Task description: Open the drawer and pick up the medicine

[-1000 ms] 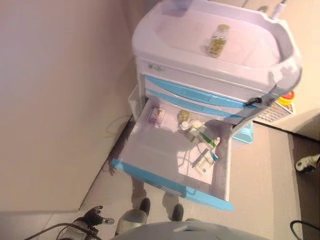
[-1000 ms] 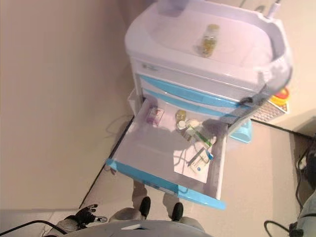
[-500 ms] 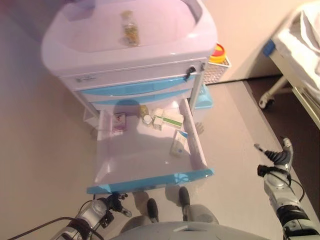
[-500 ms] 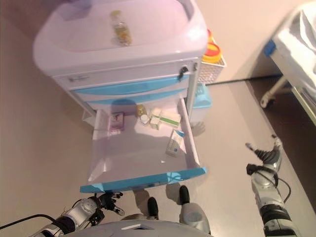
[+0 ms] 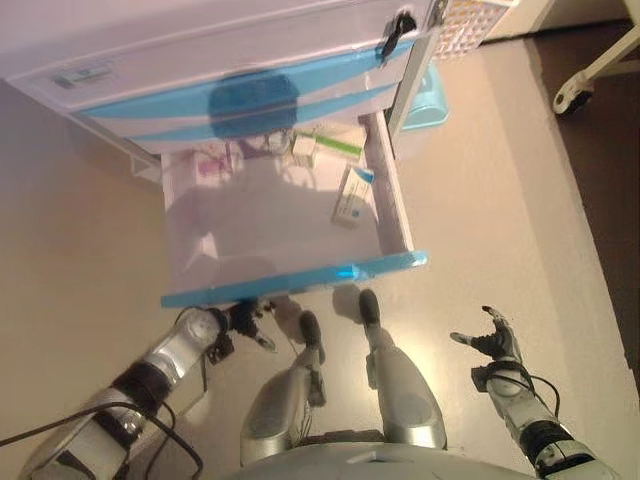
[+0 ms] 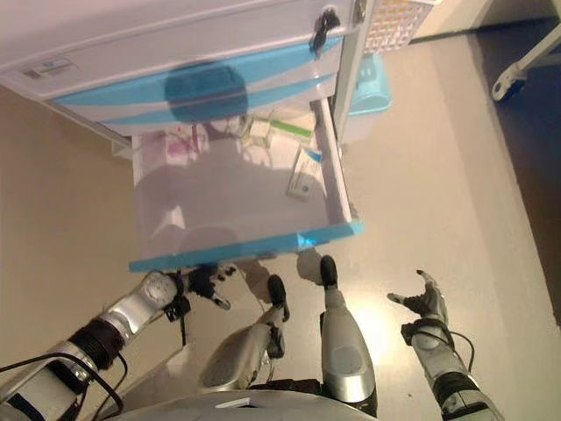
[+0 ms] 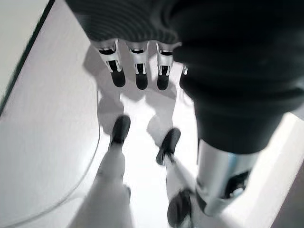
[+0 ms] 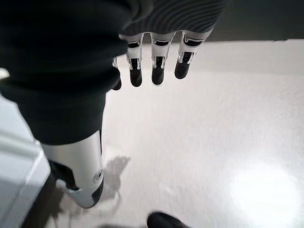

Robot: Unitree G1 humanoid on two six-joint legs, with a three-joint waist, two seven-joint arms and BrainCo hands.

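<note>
The cart's lowest drawer (image 5: 300, 281), white with a blue front, stands pulled out. Inside lie a white-and-blue medicine box (image 5: 352, 196) by its right wall, a green-and-white box (image 5: 336, 146) at the back and a pink packet (image 5: 209, 166) at the back left. My left hand (image 5: 240, 318) is open and empty, just below the drawer's blue front at its left end; its straight fingers (image 7: 137, 76) show over the floor. My right hand (image 5: 497, 342) is open and empty, over the floor to the right of the drawer; its fingers (image 8: 156, 71) are straight.
The white cart (image 5: 250, 90) with shut blue drawer fronts fills the top. A light blue bin (image 5: 432, 95) and a mesh basket (image 5: 470, 18) stand at its right. A caster wheel (image 5: 570, 97) of a bed shows at the far right.
The camera has tipped down and closer, so the cart top has left the view. My left hand has risen to just under the drawer front. My right hand now shows lower right.
</note>
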